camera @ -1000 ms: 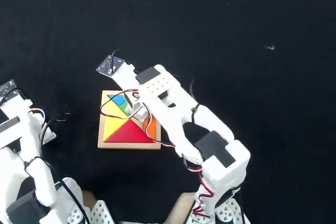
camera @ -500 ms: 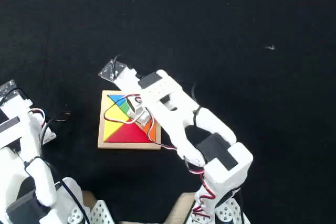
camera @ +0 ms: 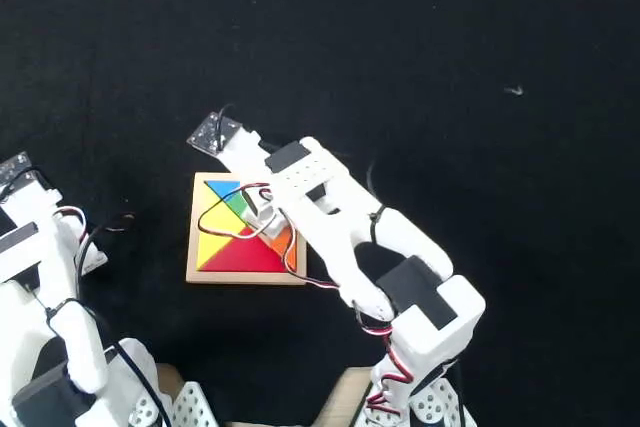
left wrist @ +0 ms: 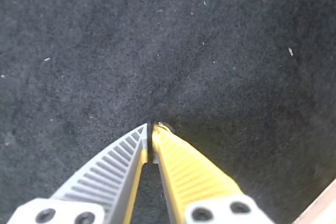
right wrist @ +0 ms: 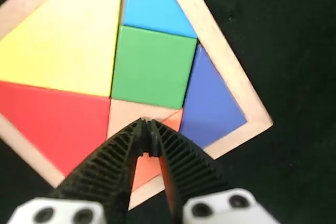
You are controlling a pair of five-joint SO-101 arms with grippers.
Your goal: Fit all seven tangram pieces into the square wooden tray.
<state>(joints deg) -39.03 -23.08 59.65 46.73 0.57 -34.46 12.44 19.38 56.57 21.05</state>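
1. The square wooden tray (camera: 245, 277) (right wrist: 232, 77) lies on the black cloth-covered worktop (camera: 450, 97) (left wrist: 157, 35), towards its left half in the high view, with the right arm stretched over it.
2. In the tray sit a large yellow triangle (right wrist: 63, 40), a light blue triangle (right wrist: 152, 6), a green square (right wrist: 152, 66), a dark blue piece (right wrist: 210, 103), a large red triangle (right wrist: 52, 124) and an orange piece (right wrist: 172, 118).
3. The green square touches the light blue triangle on one side and the dark blue piece on another.
4. A small triangular patch of bare tray floor (right wrist: 123, 111) shows between the green square, the red triangle and the orange piece.
5. The right gripper (right wrist: 148, 125) hangs over that patch, its black fingers pressed together and holding nothing.
6. The left gripper (left wrist: 151, 129) is over bare black cloth, its grey and yellow fingers meeting at the tips with nothing between them.
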